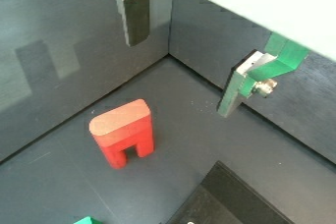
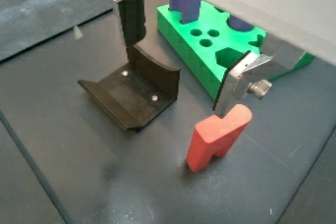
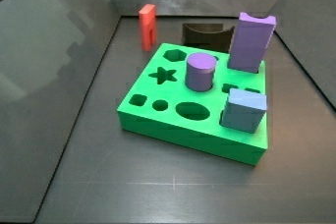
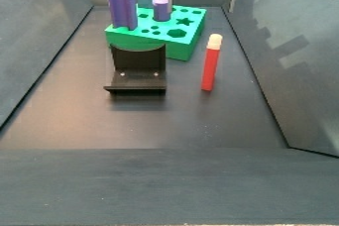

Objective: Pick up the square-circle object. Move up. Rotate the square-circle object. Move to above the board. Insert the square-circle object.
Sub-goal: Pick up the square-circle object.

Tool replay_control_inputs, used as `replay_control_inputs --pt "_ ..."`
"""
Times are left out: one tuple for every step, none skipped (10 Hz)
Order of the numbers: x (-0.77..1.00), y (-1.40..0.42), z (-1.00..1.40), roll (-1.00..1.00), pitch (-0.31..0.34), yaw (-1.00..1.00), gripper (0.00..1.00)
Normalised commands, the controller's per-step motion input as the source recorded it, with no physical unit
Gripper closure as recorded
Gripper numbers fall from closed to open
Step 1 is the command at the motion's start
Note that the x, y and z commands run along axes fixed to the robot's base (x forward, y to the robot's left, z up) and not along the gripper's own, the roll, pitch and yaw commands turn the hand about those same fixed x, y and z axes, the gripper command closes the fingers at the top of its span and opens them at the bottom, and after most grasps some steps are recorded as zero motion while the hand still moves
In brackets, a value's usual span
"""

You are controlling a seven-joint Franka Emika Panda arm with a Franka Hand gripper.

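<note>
While my jaws point(image 2: 184, 59) hang spread wide and empty, the square-circle object point(image 2: 217, 140) stands upright on the table point(image 2: 66, 169) below them, untouched. It's just beside the fixture point(image 2: 132, 95), near the board point(image 2: 217, 46).

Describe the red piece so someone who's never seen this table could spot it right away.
Start at the large bright green square board with shaped holes. Beside it, apart on the dark floor, the slim red elongated block stands upright, near the dark L-shaped fixture and below the open claw. It is the only red piece, slimmer than the purple blocks.

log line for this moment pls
gripper: open, above floor, empty | square-circle object: upright on floor, not grasped | board: beside fixture
</note>
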Motion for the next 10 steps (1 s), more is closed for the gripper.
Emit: replay_control_inputs --pt "-0.3 -0.02 0.0 0.01 -0.167 -0.26 0.0" --pt "-0.41 -0.26 -0.56 -0.04 -0.099 -0.27 0.0" --pt "-0.67 -0.39 -0.82 -0.08 -0.11 -0.3 0.0" --pt "-0.59 -0.45 -0.91 -0.07 -0.056 -0.31 0.0" --pt "-0.42 -0.43 -0.81 -0.14 -0.043 -0.27 0.0" --pt "-0.07 -0.12 -0.71 -0.2 0.0 -0.28 0.0" --pt "0.0 0.0 -0.64 -0.23 0.023 -0.36 0.0" --pt "0.0 0.05 -0.66 -0.21 0.056 -0.36 0.0" --pt "0.09 0.02 -0.63 -0.2 0.084 -0.29 0.0" --pt "0.16 0.0 -0.57 -0.24 0.069 -0.23 0.0"
